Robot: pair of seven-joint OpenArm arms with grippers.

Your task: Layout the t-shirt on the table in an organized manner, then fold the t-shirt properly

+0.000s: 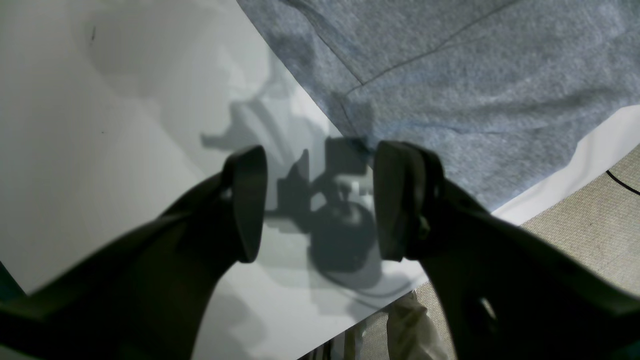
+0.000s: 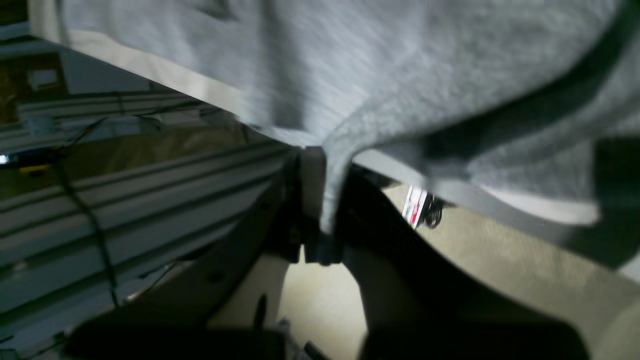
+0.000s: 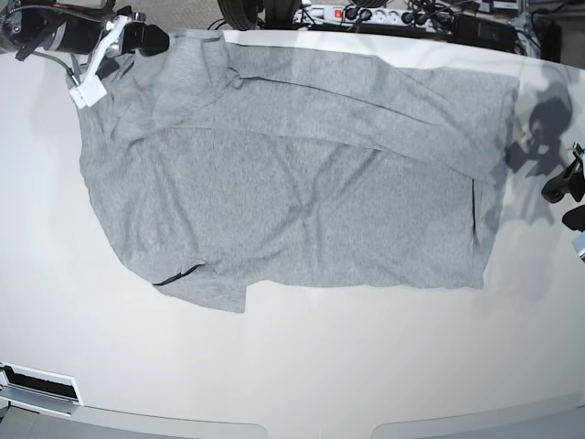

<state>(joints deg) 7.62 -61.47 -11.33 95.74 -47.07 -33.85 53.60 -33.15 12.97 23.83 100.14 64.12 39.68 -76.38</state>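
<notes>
The heather-grey t-shirt (image 3: 302,174) lies spread across the off-white table (image 3: 302,366), plain side up, with one sleeve folded under at the near left. My right gripper (image 3: 151,39) is at the shirt's far left corner by the table's back edge. In the right wrist view that gripper (image 2: 320,205) is shut on a pinch of the t-shirt (image 2: 360,70), and the cloth there is lifted. My left gripper (image 3: 565,201) is at the table's right edge, just off the shirt. It stands open over bare table (image 1: 100,125), its fingers (image 1: 247,200) empty beside the shirt's edge (image 1: 475,75).
A power strip with cables (image 3: 366,14) lies beyond the far edge of the table. Beige carpet (image 1: 590,220) shows past the table's edge near my left gripper. A white camera mount is fixed to the right arm.
</notes>
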